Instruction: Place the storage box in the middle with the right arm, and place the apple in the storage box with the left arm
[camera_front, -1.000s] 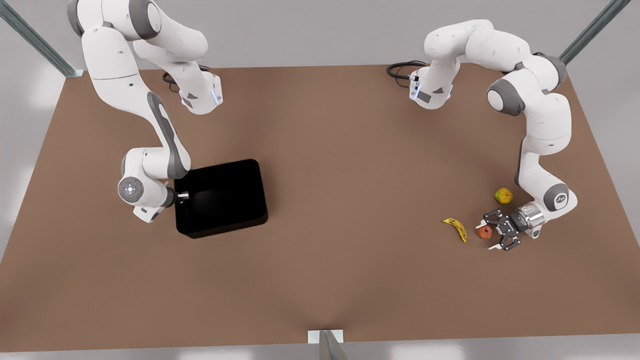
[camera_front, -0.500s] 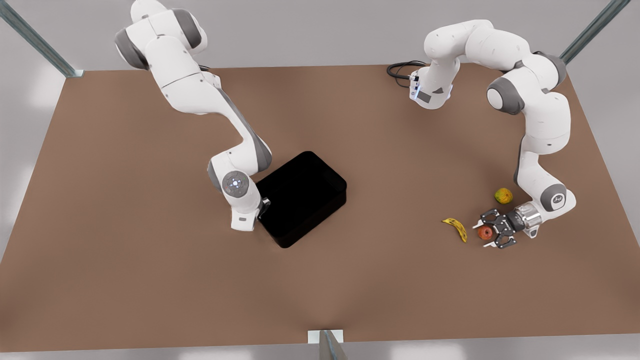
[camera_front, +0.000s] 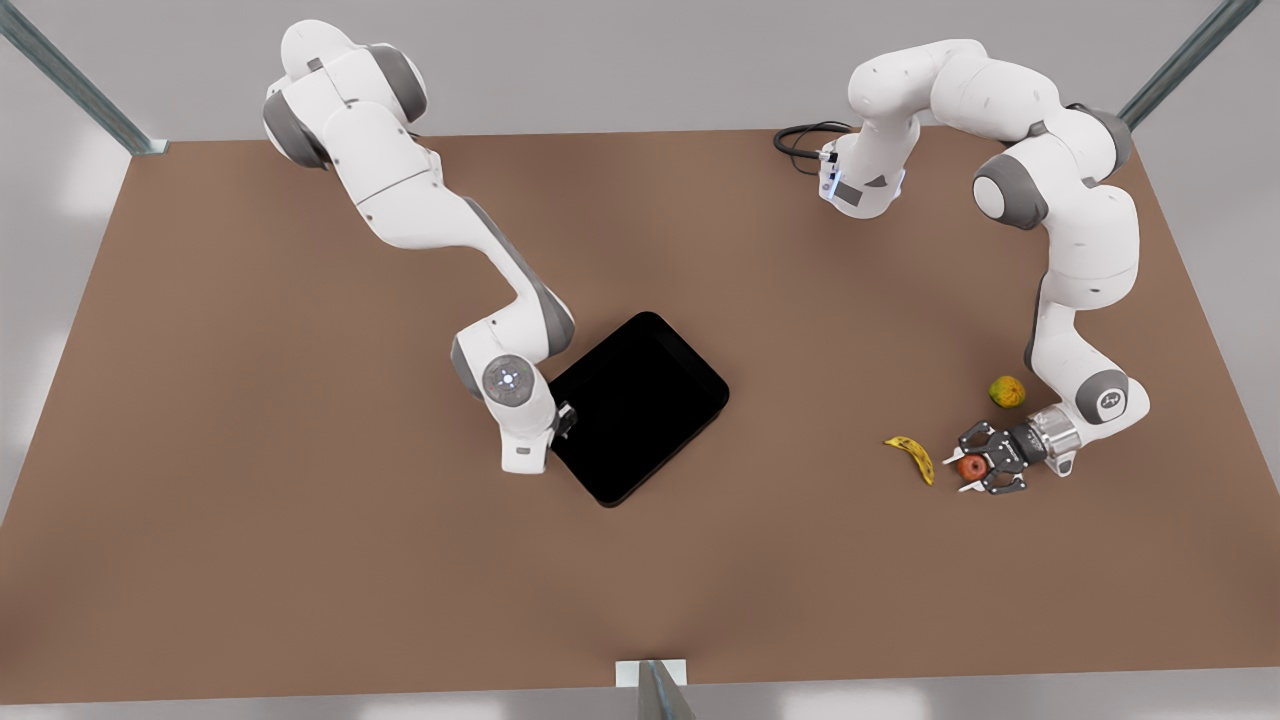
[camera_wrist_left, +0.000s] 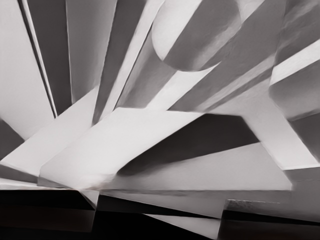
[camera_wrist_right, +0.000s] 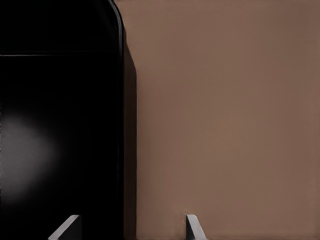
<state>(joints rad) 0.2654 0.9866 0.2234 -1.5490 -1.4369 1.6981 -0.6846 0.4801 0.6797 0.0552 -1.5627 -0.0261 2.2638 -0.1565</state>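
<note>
Storage box (camera_front: 640, 405): black, glossy, low-walled, lying on the brown table (camera_front: 250, 500) near its middle, turned at a slant to the table edges. In the right wrist view its rim and wall (camera_wrist_right: 122, 125) run up between the two pale fingertips (camera_wrist_right: 192, 227), one tip over the box's dark inside, the other over bare table.

Right gripper (camera_front: 563, 420): at the box's edge on the front view's left, fingers straddling the wall with a gap between them, not visibly pinching it.

Apple (camera_front: 970, 466): small, red-orange, on the table well apart from the box, toward the front view's right.

Left gripper (camera_front: 975, 468): low at the apple, black fingers closed in on either side of the fruit, which rests on the table.

Banana (camera_front: 913, 457): yellow, curved, just beside the apple on the side nearer the box.

Yellow-green fruit (camera_front: 1007, 391): lumpy, round, near the apple, behind the left gripper's wrist.
</note>
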